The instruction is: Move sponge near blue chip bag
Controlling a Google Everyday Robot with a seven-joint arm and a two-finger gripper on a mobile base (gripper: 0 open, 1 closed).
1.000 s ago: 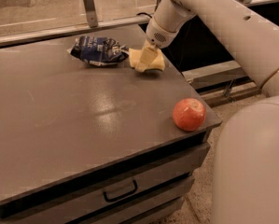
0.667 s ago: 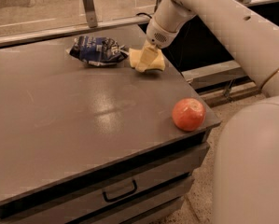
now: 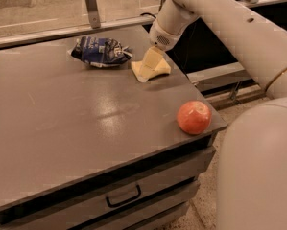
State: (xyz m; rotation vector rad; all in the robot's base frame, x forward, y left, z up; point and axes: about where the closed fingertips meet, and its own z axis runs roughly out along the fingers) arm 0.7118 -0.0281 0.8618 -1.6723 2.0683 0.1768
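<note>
Gripper (image 3: 152, 61): you are seeing it hanging just right of the bag (image 3: 100, 51), pointing down onto the sponge (image 3: 156, 72).
Grip: you cannot tell how far it is opening, or whether it is holding anything.
Sponge: it is lying on the table (image 3: 85, 123), just right of the bag; you cannot tell if they are touching.
Apple (image 3: 194, 117): it is sitting well apart from the bag, nearing the table's front right corner.

White arm (image 3: 229, 18), white gripper (image 3: 152, 57) at sponge (image 3: 158, 72)
</note>
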